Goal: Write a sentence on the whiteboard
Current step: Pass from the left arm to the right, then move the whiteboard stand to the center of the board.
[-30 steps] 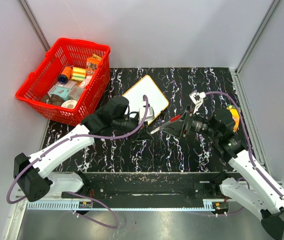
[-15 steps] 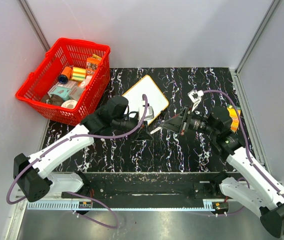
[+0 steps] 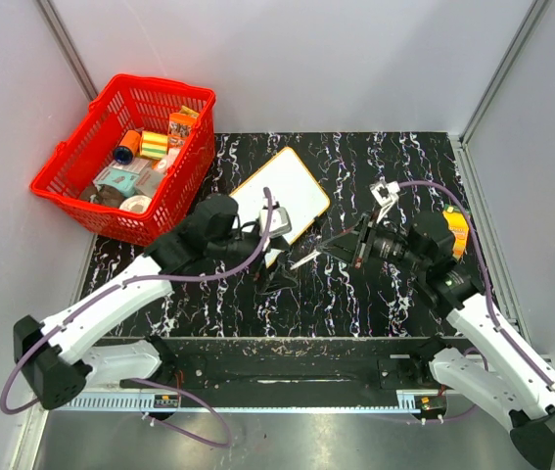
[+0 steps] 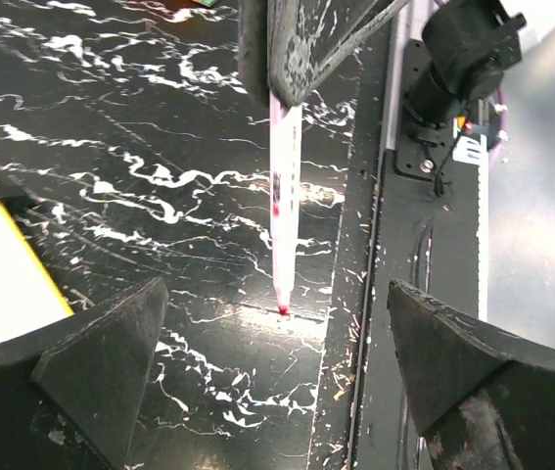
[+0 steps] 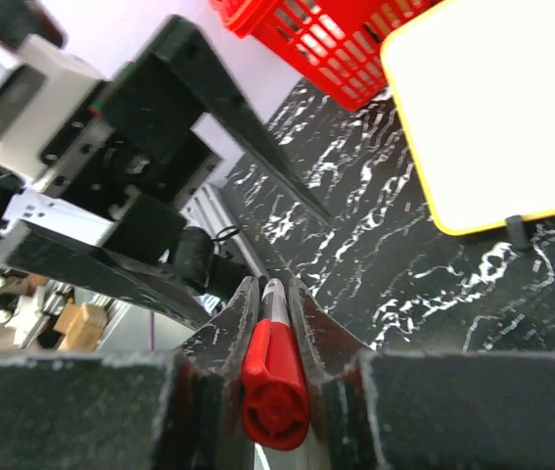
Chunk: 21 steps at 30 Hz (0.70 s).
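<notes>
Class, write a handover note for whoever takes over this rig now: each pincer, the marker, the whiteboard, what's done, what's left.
Left pincer: open, empty.
Right pincer: shut on the marker, tip toward the left pincer.
Whiteboard: flat on the black table, no writing visible.
Done: marker gripped.
Left: write the whole sentence on the whiteboard.

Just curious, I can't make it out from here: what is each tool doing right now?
Left tool: open, holding nothing.
Right tool: closed on the red marker.

Red basket (image 3: 174, 188) blocking far left, whiteboard (image 3: 292, 181) flat mid-table, marker (image 3: 305, 259) jutting from right hand (image 3: 328, 245), bare tabletop (image 3: 394, 162) beyond
</notes>
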{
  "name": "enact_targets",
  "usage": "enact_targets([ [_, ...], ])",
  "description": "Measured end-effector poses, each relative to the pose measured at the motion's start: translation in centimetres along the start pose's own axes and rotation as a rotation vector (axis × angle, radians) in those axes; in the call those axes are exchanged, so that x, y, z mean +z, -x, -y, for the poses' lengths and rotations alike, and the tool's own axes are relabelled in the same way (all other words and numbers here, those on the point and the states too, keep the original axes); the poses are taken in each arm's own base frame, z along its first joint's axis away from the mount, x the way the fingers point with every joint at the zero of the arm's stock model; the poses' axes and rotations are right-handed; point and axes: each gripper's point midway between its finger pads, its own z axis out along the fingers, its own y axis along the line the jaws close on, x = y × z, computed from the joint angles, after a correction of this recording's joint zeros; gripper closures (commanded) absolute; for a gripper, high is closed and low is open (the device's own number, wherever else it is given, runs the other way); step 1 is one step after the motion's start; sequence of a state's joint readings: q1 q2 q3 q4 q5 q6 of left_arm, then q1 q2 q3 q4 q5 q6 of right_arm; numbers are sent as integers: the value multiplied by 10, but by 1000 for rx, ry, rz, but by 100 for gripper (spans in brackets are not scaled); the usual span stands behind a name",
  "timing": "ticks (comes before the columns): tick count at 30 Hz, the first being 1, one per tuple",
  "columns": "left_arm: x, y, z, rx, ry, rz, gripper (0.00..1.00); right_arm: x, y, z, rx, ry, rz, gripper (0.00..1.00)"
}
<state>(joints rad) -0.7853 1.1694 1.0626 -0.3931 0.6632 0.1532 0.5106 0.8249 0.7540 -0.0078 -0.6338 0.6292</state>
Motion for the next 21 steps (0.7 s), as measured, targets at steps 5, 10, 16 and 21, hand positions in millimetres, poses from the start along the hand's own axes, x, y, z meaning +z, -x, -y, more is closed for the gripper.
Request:
enact_targets([
  [5,-27,1,-15,-32,207,56,1,-9,0,16,-23,-111,26,100],
  [10,-57,-12,-46,-241,497,109,1,-21,0,28,-57,-208,38,100],
  [16,-61,-66,-59,-523,638,83,1,-36,-4,33,-71,-276,45,100],
  [21,-55,-119,-51,-695,670,37,1,-53,-8,29,-84,-296,76,100],
])
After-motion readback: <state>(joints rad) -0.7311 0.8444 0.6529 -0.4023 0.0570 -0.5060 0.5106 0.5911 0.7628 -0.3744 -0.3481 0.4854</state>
